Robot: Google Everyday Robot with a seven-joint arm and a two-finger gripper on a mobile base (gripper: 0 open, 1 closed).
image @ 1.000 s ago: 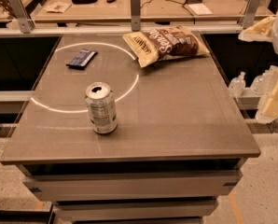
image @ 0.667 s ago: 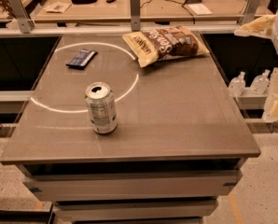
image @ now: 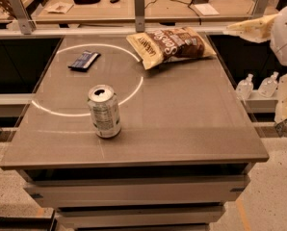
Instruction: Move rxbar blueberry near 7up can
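The rxbar blueberry point(image: 84, 60), a small flat dark blue wrapper, lies at the table's far left, inside a bright ring of light. The 7up can point(image: 104, 111) stands upright near the front left, its pull-tab top opened. It is well apart from the bar, closer to me. My gripper point(image: 259, 71) hovers off the table's right edge with its pale fingers point(image: 252, 27) spread wide. It is empty and far from both the bar and the can.
A large brown-and-tan chip bag point(image: 170, 44) lies at the table's back, right of centre. A workbench point(image: 134, 8) with cables and small items stands behind. Small bottles point(image: 256, 85) sit on a low shelf to the right. The table point(image: 182, 124) has drawers below.
My gripper has shifted slightly at the right edge, its upper finger reaching a little further left. The bar, can and chip bag have not moved.
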